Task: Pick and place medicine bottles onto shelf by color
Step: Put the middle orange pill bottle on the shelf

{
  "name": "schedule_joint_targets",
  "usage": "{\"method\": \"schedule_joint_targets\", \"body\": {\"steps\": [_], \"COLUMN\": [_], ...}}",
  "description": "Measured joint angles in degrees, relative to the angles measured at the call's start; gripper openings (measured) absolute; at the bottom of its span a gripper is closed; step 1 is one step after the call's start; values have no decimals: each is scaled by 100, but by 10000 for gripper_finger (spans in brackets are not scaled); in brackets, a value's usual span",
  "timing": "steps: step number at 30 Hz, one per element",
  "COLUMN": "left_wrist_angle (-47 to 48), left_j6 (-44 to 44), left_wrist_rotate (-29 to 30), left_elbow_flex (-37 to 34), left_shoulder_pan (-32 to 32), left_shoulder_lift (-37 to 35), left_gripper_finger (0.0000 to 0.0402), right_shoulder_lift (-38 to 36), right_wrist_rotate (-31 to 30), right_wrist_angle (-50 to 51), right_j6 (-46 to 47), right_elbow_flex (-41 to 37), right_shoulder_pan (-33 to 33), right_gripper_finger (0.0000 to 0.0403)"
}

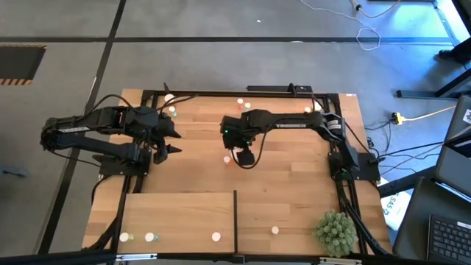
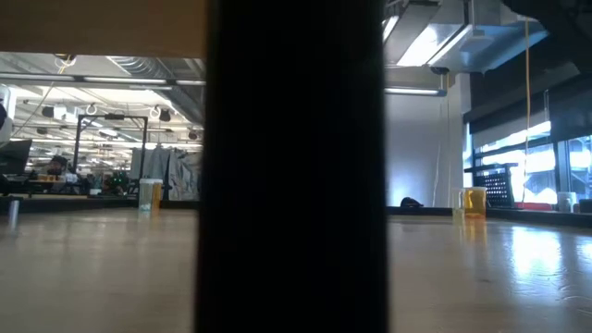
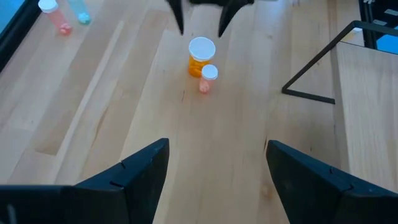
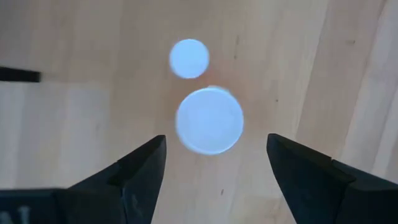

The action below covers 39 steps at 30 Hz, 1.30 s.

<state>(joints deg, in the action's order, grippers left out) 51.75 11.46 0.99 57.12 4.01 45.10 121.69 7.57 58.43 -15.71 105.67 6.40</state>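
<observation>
A wide orange bottle with a white cap (image 4: 209,120) stands upright on the tabletop next to a small white-capped bottle (image 4: 189,58). My right gripper (image 4: 214,155) hovers above them, pointing down, open, with its fingers standing either side of the wide cap and apart from it. In the left wrist view the same wide bottle (image 3: 201,55) and small bottle (image 3: 208,78) show below the right gripper's fingertips. My left gripper (image 1: 173,140) waits open over the table's left half. The shelf (image 1: 176,213) lies at the near edge with its dark divider (image 1: 235,221).
Three bottles stand on the shelf, left of the divider (image 1: 150,237), and one on the tabletop right of it (image 1: 275,230). More bottles stand near the far edge (image 1: 240,101). A spiky green plant ball (image 1: 335,232) sits at the near right corner. The low view is largely blocked by a dark upright.
</observation>
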Motion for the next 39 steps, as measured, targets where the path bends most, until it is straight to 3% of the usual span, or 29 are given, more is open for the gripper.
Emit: {"method": "schedule_joint_targets", "body": {"steps": [6, 11, 22, 27, 39], "left_wrist_angle": [-1, -2, 0, 2, 2], "left_j6": [0, 0, 0, 0, 0], "left_wrist_rotate": [0, 0, 0, 0, 0], "left_elbow_flex": [2, 2, 2, 2, 0], "left_shoulder_pan": [-1, 0, 0, -1, -2], "left_shoulder_lift": [0, 0, 0, -1, -2], "left_gripper_finger": [264, 264, 264, 264, 264], "right_shoulder_lift": [232, 251, 251, 385, 625], "right_wrist_rotate": [39, 454, 270, 527, 195], "right_wrist_angle": [70, 14, -87, -140, -343], "right_j6": [42, 25, 194, 643, 637], "right_elbow_flex": [-4, -4, -4, -9, -9], "right_shoulder_pan": [37, 37, 41, 12, -103], "right_gripper_finger": [280, 280, 280, 280, 280]}}
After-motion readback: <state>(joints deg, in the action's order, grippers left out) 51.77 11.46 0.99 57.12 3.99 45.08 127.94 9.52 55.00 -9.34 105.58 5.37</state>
